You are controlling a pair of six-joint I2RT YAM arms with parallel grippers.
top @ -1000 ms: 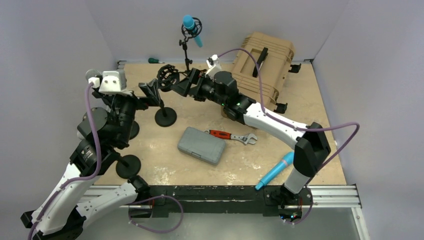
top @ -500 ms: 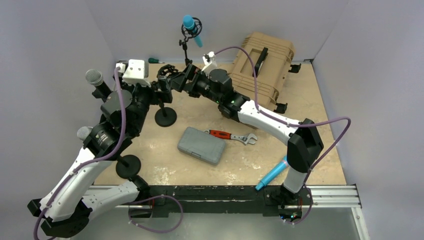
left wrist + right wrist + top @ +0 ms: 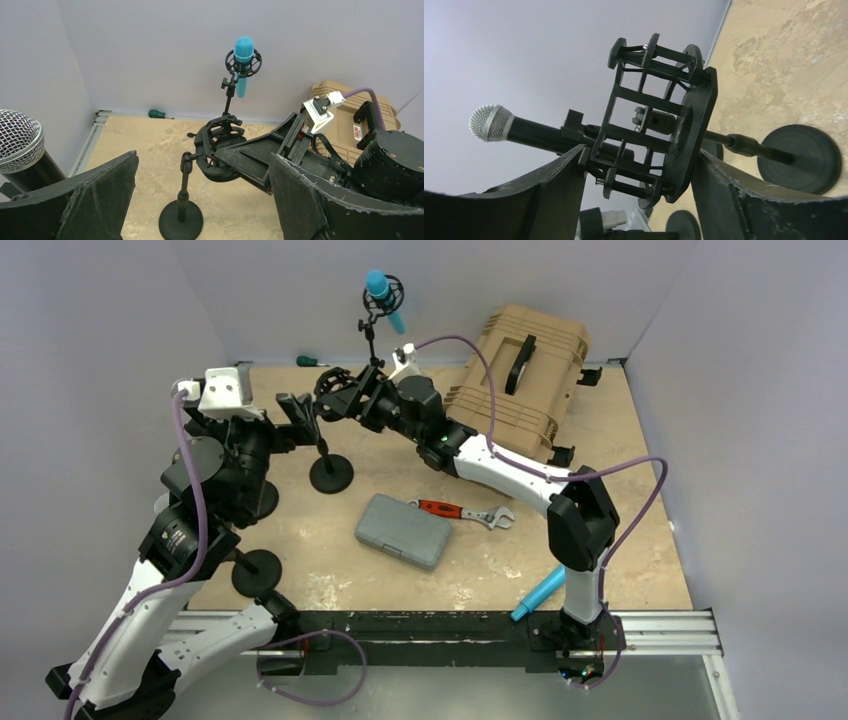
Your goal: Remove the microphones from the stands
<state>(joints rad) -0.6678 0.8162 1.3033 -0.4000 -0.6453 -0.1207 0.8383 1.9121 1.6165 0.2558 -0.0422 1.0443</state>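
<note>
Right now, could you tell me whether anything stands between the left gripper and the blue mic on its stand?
Yes: the empty mount on the nearer stand, with the right gripper around it, sits before the blue mic.

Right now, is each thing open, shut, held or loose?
Left gripper: open, empty.
Right gripper: around the empty mount, grip unclear.
Back blue microphone: clipped in its stand.
Silver microphone: clipped in its stand.
Loose blue microphone: lying flat.
Tan case: shut.
Grey box: shut.

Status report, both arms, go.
Left gripper open, hovering. Right gripper straddling empty shock mount, grip unclear. Blue microphone seated in rear stand, untouched.
</note>
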